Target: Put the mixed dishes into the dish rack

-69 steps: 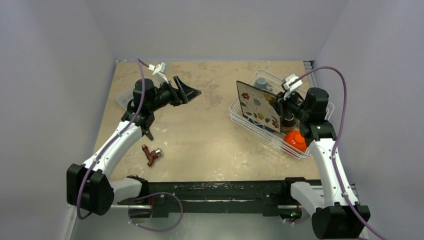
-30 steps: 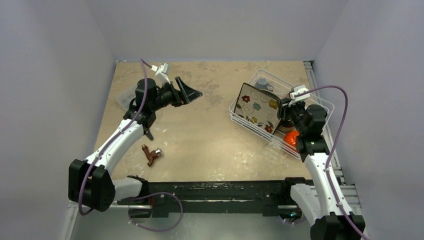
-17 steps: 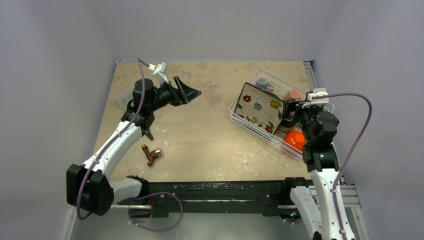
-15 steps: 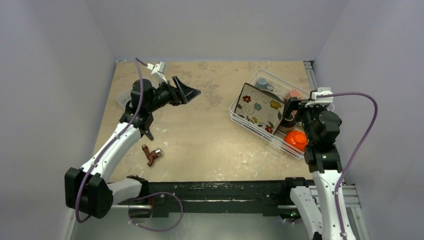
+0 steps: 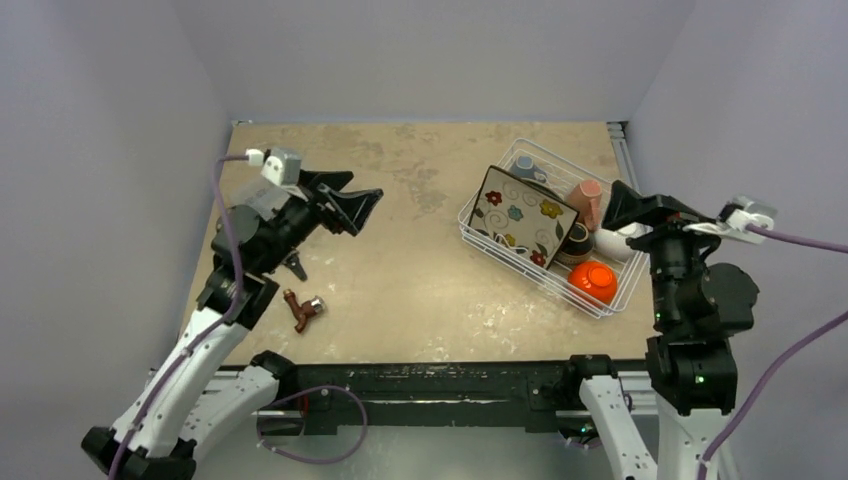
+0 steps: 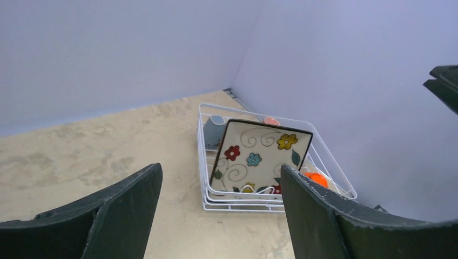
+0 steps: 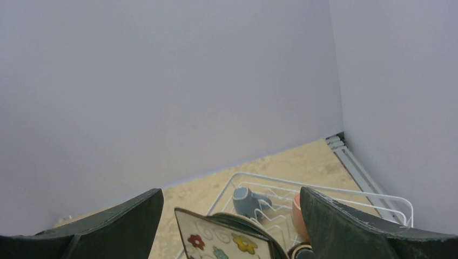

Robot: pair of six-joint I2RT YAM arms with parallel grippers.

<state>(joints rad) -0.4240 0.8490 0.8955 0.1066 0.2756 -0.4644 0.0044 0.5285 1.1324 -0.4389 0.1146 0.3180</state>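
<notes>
Rack [image 5: 468,222], far right, holds: flower plate [image 5: 525,215] upright, teal plate [image 7: 254,221] behind it, blue mug [image 5: 523,165], pink mug [image 5: 590,200], orange bowl [image 5: 592,280], brown bowl [image 5: 577,245], white bowl [image 5: 620,240]. My left gripper [image 5: 350,198] and right gripper [image 5: 630,207]: fingers spread, carrying nothing. Out on the table I see pliers and a copper pipe fitting, so loading looks finished.

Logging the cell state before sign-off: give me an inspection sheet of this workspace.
Surface: tan table, mottled.
Job's things: dish rack at right holds flower plate leaning on edge, pale blue mug, pink mug, orange bowl, dark brown bowl, white bowl.
Clutter: pliers and a copper pipe fitting on the table, left side.
Grippers: left gripper and right gripper open, empty, held in the air.
Cables: purple cables along both arms, clear of the dishes.
Surroundings: plain pale walls; nothing else seen.
</notes>
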